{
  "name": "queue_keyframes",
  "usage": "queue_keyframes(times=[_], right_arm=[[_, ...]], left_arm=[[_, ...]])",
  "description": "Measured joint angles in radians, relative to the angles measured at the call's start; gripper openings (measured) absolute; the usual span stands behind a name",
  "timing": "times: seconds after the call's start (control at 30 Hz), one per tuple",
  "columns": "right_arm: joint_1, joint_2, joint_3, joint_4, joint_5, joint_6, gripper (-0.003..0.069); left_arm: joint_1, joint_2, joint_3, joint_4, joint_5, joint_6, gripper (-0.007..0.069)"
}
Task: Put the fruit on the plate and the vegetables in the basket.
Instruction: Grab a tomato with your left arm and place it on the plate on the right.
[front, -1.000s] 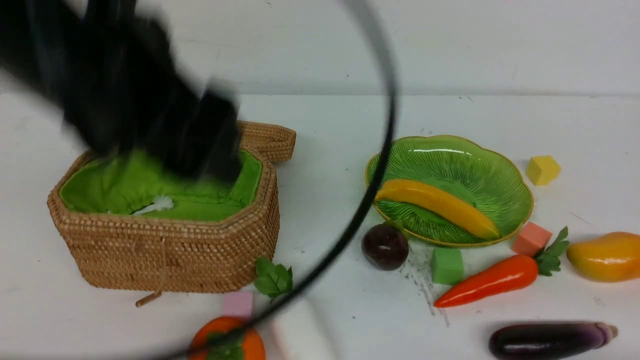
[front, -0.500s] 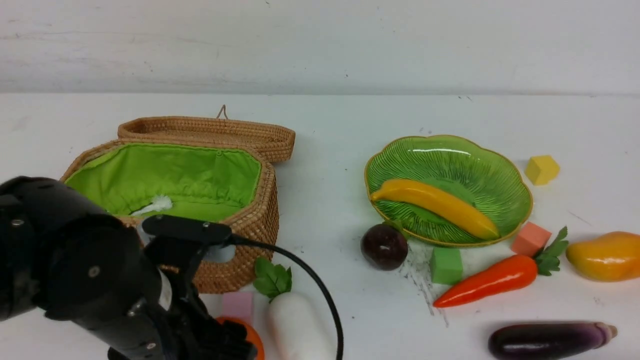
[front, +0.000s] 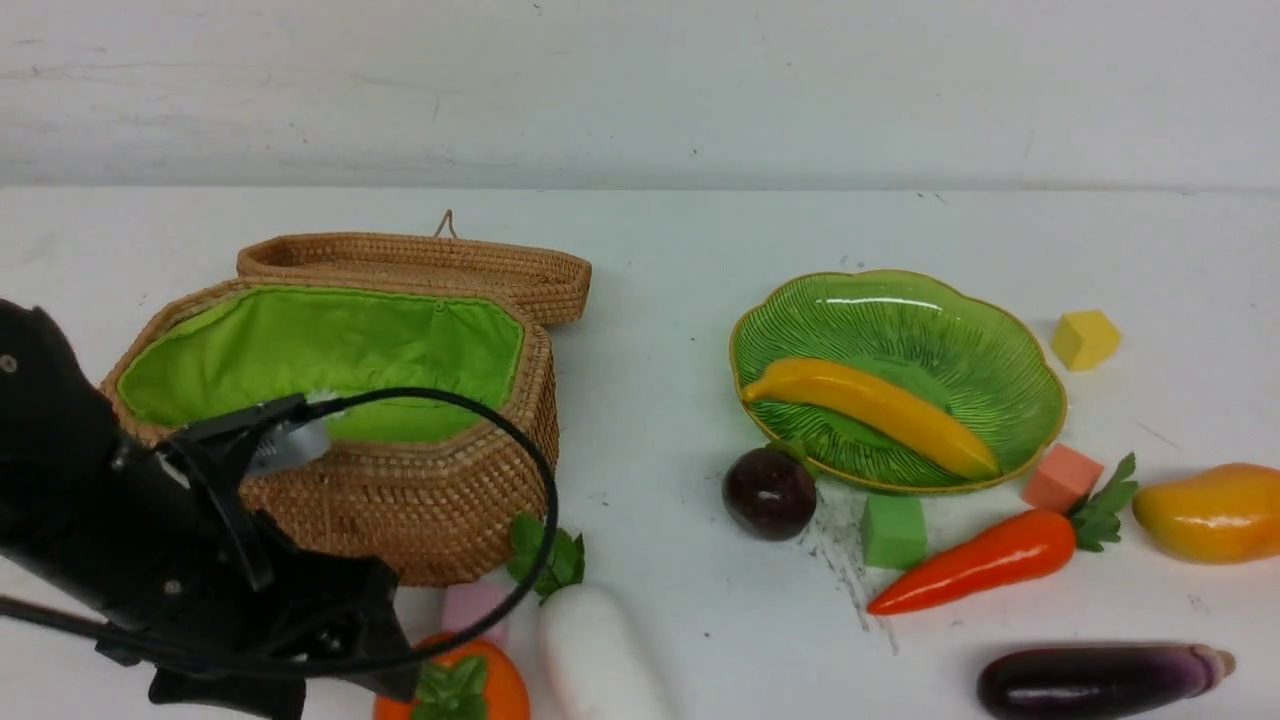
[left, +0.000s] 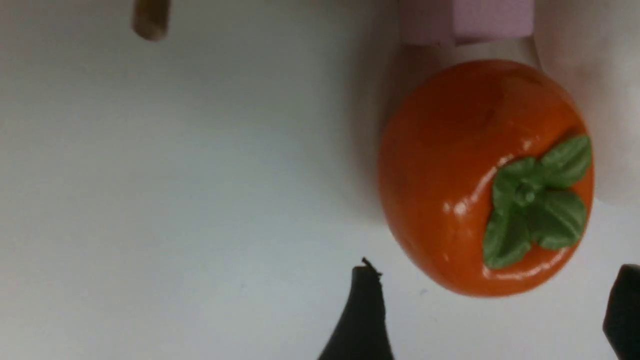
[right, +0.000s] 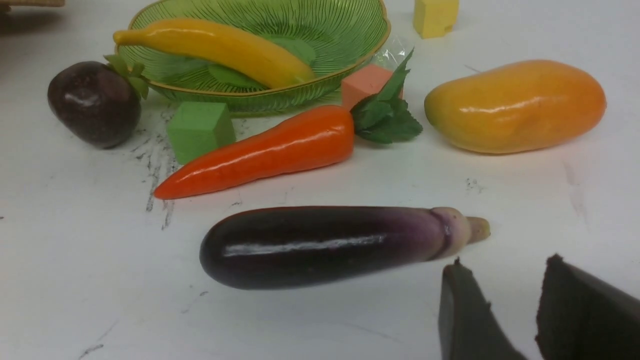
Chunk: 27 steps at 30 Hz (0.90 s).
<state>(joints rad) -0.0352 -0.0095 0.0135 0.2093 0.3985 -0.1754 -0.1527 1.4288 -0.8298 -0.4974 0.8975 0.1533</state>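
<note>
The orange fruit with its green cap lies at the table's front, next to the white radish. My left gripper is open and empty, its fingertips just short of the fruit and apart from it. The banana lies on the green plate. The plum, carrot, mango and eggplant lie on the table. The basket stands open and holds none of the vegetables. My right gripper is open and empty beside the eggplant's stem end.
My left arm and its cable cover the basket's front left. Foam cubes lie about: pink by the radish, green, salmon and yellow around the plate. The basket lid rests behind the basket.
My left arm swung from over the basket down to the table's front left and is still moving beside the orange fruit. The fruit, vegetables and cubes have not moved.
</note>
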Motion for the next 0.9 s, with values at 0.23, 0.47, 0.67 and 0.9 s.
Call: queue_keyframes(times=[0.23,0.47,0.67,0.9], right_arm=[[0.0,0.0,0.0,0.0,0.0,0.0,0.0242],[0.0,0.0,0.0,0.0,0.0,0.0,0.0242],[0.0,0.0,0.0,0.0,0.001,0.0,0.0242],[0.0,0.0,0.0,0.0,0.001,0.0,0.0242]], left_arm=[[-0.032,0.166,0.0,-0.054,-0.078,0.09,0.0586],[-0.048,0.266,-0.019,-0.22,-0.057,0.111,0.0563],[-0.048,0.244,-0.017,-0.209,-0.019,0.125,0.0479],[-0.048,0.054,-0.012,-0.13,0.037,0.041,0.0472]])
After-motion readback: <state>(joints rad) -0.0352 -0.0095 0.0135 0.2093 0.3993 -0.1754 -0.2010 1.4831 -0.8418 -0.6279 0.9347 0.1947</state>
